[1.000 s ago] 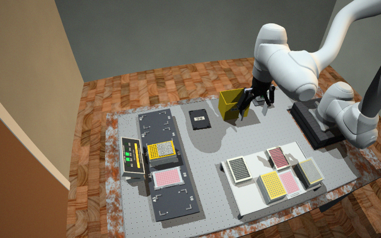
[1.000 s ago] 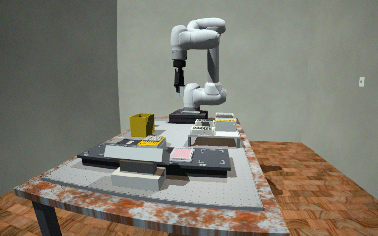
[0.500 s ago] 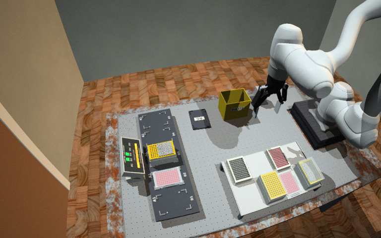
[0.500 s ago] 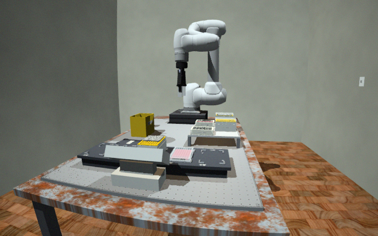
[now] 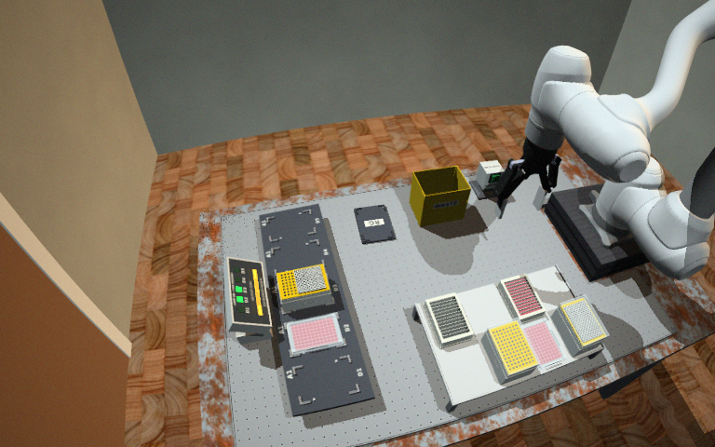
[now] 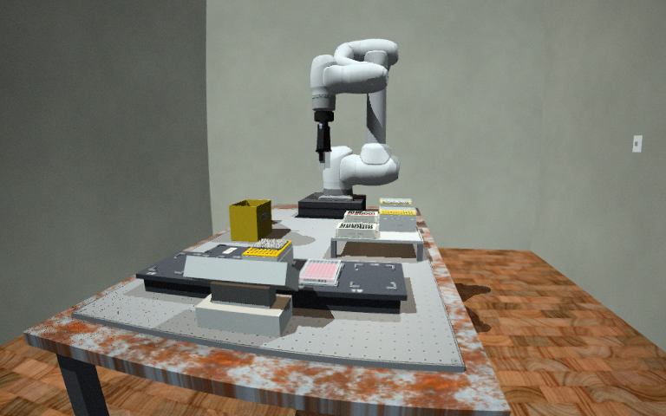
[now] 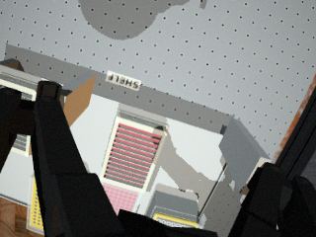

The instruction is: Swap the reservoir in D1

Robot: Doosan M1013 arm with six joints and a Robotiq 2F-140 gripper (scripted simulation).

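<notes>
Deck position D1 [image 5: 327, 376] is empty inside its corner brackets, at the near end of the dark deck plate; it also shows in the exterior view [image 6: 375, 274]. On the white SHELF [image 5: 505, 331] lie a reservoir with dark troughs [image 5: 448, 318] and a reservoir with red-filled troughs [image 5: 521, 296]; I cannot read their labels. My gripper [image 5: 519, 197] is open and empty. It hangs high above the table between the yellow bin and the arm's base, next to the RESUME post [image 5: 490, 176]. In the wrist view the red reservoir [image 7: 133, 153] lies below my gripper [image 7: 160, 111].
D2 holds an open pink plate [image 5: 313, 332] and D3 a yellow tip rack [image 5: 303, 281]. The status panel [image 5: 249, 292] stands beside the deck. The yellow bin [image 5: 439, 195] and RG nest [image 5: 374, 226] are at the back. The shelf also holds two tip racks [image 5: 511, 347] [image 5: 582, 321] and a pink plate [image 5: 543, 342].
</notes>
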